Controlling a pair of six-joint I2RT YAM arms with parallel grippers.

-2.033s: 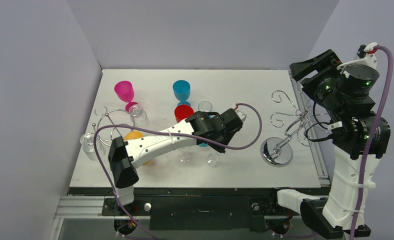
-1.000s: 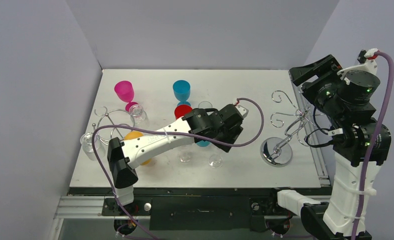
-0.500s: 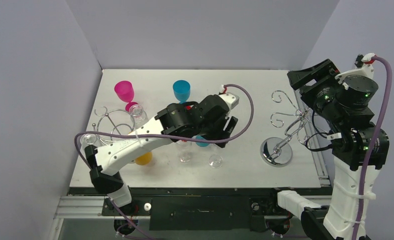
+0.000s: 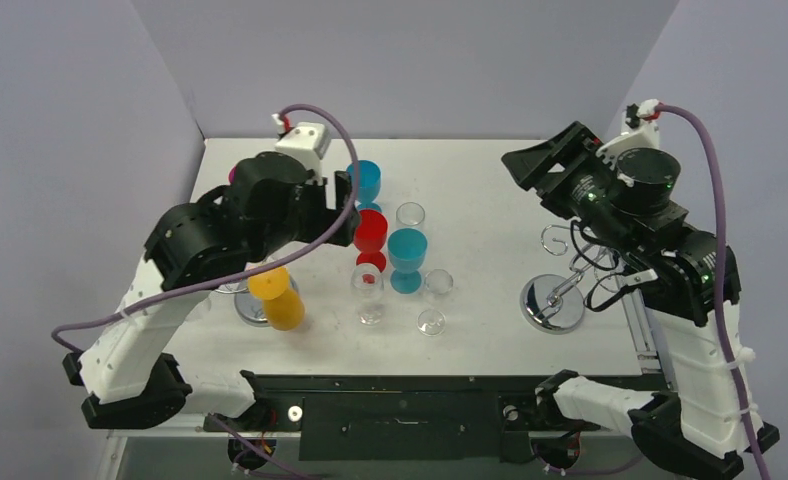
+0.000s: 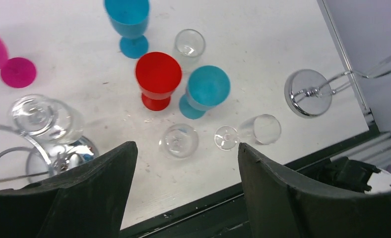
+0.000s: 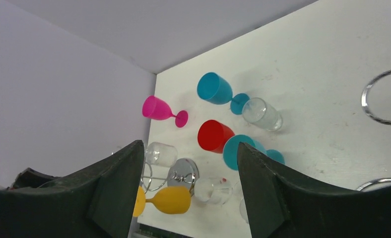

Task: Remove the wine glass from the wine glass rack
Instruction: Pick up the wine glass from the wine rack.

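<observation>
The wine glass rack (image 4: 251, 306) stands at the table's left on a chrome base (image 5: 80, 150). A yellow wine glass (image 4: 278, 297) hangs from it, also in the right wrist view (image 6: 172, 200). A clear glass (image 5: 44, 117) hangs from another of its loops (image 6: 160, 153). My left gripper (image 5: 187, 146) is open and empty, high above the middle of the table. In the top view its arm covers part of the rack. My right gripper (image 6: 189, 144) is open and empty too, raised at the right (image 4: 522, 165) and facing the rack from afar.
Red (image 4: 370, 232), teal (image 4: 407, 250), blue (image 4: 365, 180) and pink (image 6: 159, 109) goblets and two clear glasses (image 4: 410, 215) (image 4: 368, 295) stand mid-table. One clear glass (image 5: 255, 130) stands upright near the front edge. A second, bare wire rack (image 4: 553, 303) stands at the right.
My left arm has lifted from the clear glasses at the front and swung back to the left, its jaws widening. My right arm has turned left over the table.
</observation>
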